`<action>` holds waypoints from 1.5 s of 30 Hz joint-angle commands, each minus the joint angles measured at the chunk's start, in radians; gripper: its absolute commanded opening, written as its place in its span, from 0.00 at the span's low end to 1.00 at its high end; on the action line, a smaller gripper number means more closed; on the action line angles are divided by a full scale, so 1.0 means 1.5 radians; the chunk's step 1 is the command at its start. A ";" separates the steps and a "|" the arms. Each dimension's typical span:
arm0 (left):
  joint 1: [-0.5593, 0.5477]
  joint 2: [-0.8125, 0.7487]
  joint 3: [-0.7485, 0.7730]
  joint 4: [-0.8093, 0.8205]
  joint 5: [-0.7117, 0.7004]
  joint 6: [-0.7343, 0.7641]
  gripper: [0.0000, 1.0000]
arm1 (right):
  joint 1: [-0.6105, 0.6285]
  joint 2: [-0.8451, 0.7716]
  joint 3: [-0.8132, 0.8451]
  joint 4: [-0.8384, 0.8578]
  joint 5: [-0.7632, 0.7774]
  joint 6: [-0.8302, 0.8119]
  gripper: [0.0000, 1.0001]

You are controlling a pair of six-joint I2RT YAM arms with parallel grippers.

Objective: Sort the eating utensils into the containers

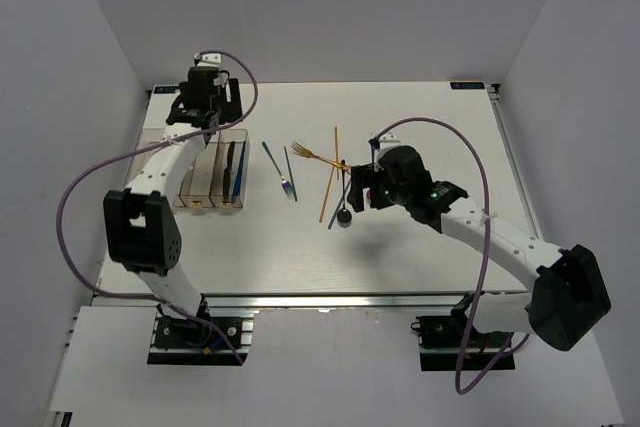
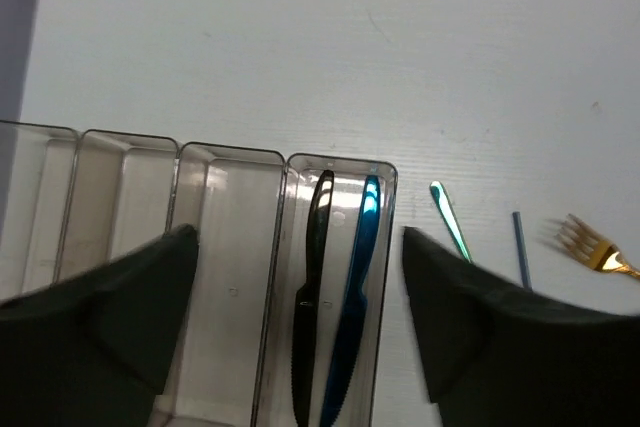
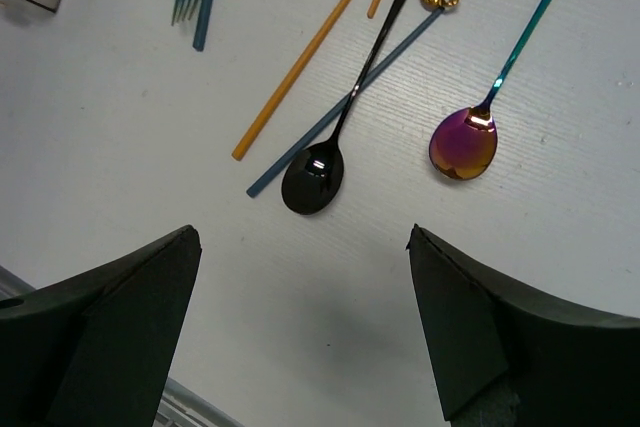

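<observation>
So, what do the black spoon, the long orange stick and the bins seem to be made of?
The black spoon looks like polished, black-coated metal: its bowl carries a sharp mirror highlight. The orange stick is matte, without glare; plastic, wood or coated metal, cannot tell. The bins look like clear, smoky plastic: the table shows through them.

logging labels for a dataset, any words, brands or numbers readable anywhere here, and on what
No text can be read in any view.
Small teal mark at the far edge of the table: too small to read.
Clear bins and black spoon: no markings visible.
</observation>
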 commanded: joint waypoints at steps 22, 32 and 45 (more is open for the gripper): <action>-0.004 -0.599 -0.471 -0.077 -0.025 -0.212 0.98 | -0.077 0.352 0.271 -0.110 0.199 0.060 0.43; -0.016 -0.594 -0.473 -0.062 0.031 -0.202 0.98 | -0.117 0.545 0.434 -0.158 0.144 0.009 0.37; -0.015 -0.592 -0.473 -0.063 0.029 -0.199 0.98 | -0.129 0.584 0.366 -0.222 0.154 0.040 0.17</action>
